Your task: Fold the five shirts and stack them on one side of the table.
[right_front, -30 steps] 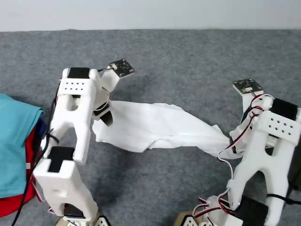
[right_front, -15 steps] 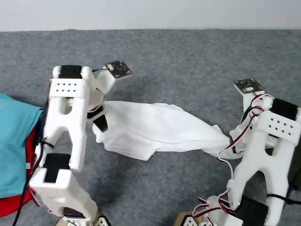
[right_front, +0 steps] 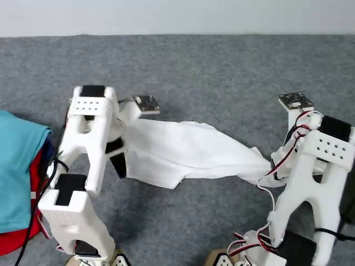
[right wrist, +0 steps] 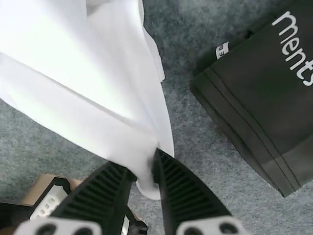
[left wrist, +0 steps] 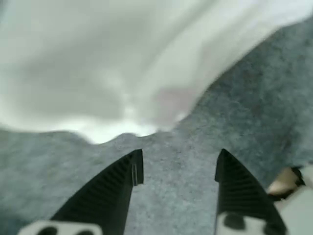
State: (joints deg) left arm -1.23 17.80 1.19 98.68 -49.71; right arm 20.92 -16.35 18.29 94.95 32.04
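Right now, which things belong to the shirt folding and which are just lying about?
Job: white shirt, pinched by the right gripper; open left gripper; teal shirt over red shirt; folded black garment.
Lying about: grey table cover; brown board.

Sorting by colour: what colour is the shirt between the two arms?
Plain white shirt; best in the high view.

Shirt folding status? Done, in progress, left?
Done: one folded black garment beside the right arm. In hand: the crumpled white shirt, pinched by the right hand; left hand open at its edge. Left: folding it, plus the teal shirt and red cloth heaped on the table, seemingly unfolded.
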